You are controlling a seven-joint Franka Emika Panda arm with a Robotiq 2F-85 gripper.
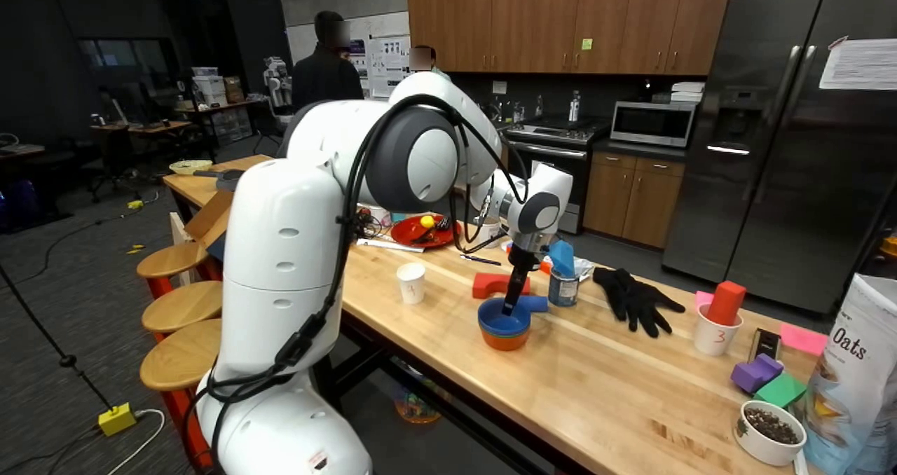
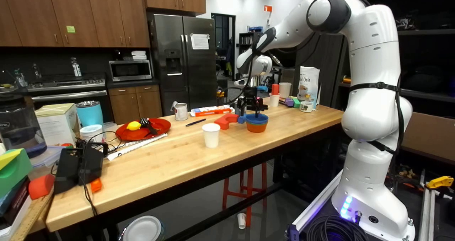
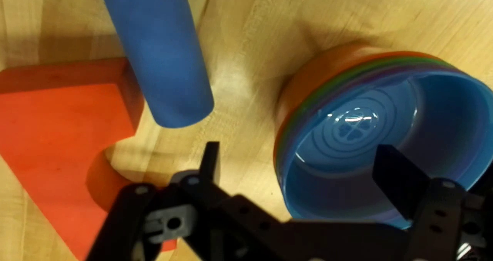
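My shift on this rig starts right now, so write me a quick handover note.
Black two-finger gripper: open, empty; one finger over or inside the nested stack of glossy round bowls, blue innermost, orange outermost, the other outside.
Things: stack upright on the pale wooden table; blue cylindrical block and notched red block lying beside it.
Done: gripper lined up across the stack's wall.
Left, seemingly: closing on that wall; no grip made yet.

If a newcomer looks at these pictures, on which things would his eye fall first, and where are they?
Probably the large white robot arm, reaching over the light wooden table; its open black gripper has one finger at the mouth of the stack of round bowls, blue on top, orange below. Next, likely the red arched block near those bowls, and the round red plate farther along the table, bearing something yellow.
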